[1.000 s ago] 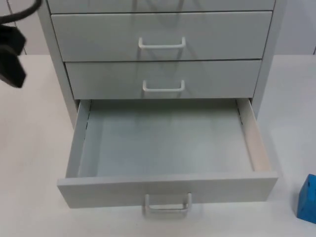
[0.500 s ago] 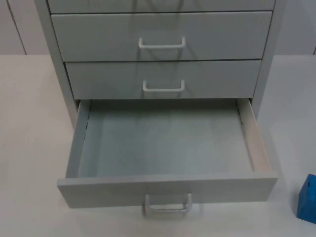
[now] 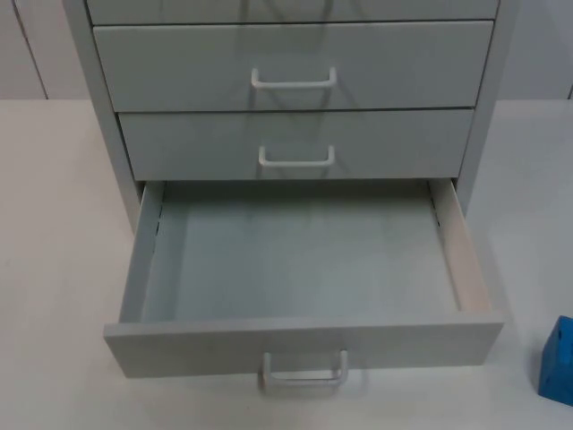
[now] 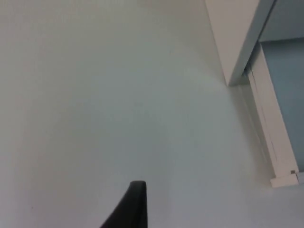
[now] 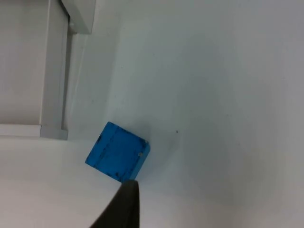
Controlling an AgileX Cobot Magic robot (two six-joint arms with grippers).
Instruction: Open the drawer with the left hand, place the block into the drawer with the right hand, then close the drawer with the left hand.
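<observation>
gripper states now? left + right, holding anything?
Left gripper: over bare table beside the open drawer; state cannot be told.
Right gripper: above the blue block; state cannot be told.

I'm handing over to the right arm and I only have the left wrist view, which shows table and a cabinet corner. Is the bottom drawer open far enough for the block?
Observer: Yes. In the top view the bottom drawer stands well out from the cabinet, and the block is not in it yet.
Operator: My left gripper is over the table beside the cabinet. Where is the block?
Observer: The blue block rests on the table, outside the drawer, to the right of its front panel.
Operator: Is the right arm near it?
Observer: The right gripper hangs high above the block, which sits on the table, not lifted.
</observation>
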